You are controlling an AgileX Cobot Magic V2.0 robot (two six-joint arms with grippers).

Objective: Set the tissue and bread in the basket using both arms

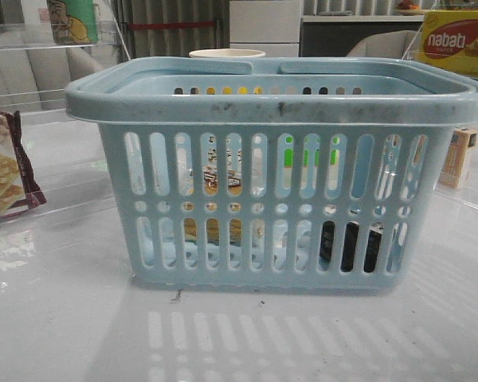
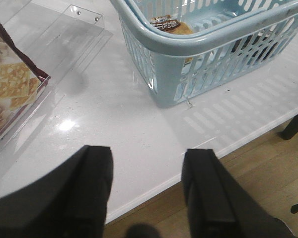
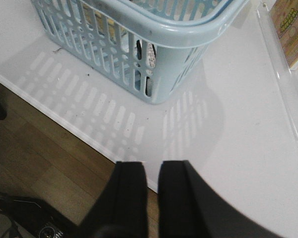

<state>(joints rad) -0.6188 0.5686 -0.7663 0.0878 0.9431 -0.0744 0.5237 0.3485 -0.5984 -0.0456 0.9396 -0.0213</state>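
The pale blue basket (image 1: pixel 279 107) stands mid-table and also shows in the left wrist view (image 2: pixel 188 44) and the right wrist view (image 3: pixel 188 37). The bread (image 1: pixel 215 179) lies inside at its left; its label shows over the rim in the left wrist view (image 2: pixel 169 25). The tissue (image 1: pixel 352 245) shows as dark patches through the slots at the basket's lower right. My left gripper (image 2: pixel 148 158) is open and empty above the table's front edge, apart from the basket. My right gripper (image 3: pixel 151 166) is empty with its jaws almost together, also over the front edge.
A maroon-edged cracker packet (image 1: pixel 4 171) lies at the left in a clear tray (image 2: pixel 79 29). A yellow "nabati" box (image 1: pixel 458 40) stands at the back right. A small box (image 1: pixel 458 157) sits right of the basket. A white cup (image 1: pixel 227 54) stands behind the basket.
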